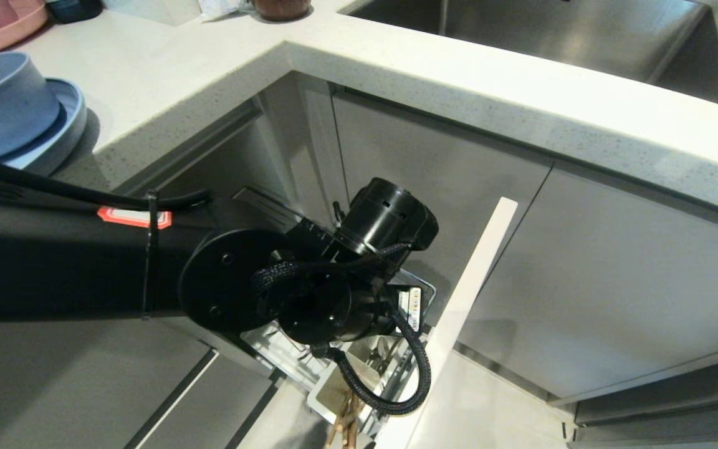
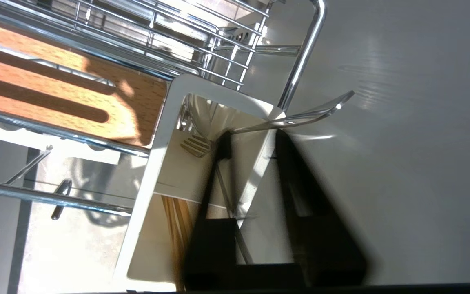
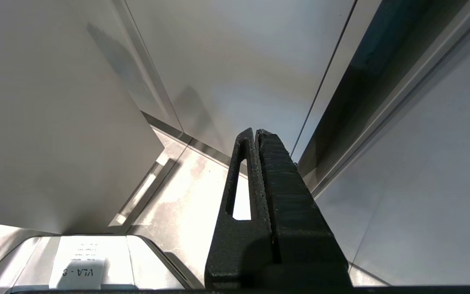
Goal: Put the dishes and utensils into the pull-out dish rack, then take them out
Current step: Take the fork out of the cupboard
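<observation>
At the pull-out dish rack's (image 2: 96,36) front corner, the left gripper (image 2: 251,143) stands narrowly parted astride the utensil cup's (image 2: 157,163) rim, holding nothing I can confirm; the fork (image 2: 300,116) handle leans just beyond. Best recentre before closing. The right gripper (image 3: 255,134) hangs pressed together, idle.

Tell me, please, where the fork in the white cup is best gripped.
Grip the fork by its handle end, leaning out over the rim of the white cup; its tines sit inside. Come from the cup's open top, probably closing across the handle.
</observation>
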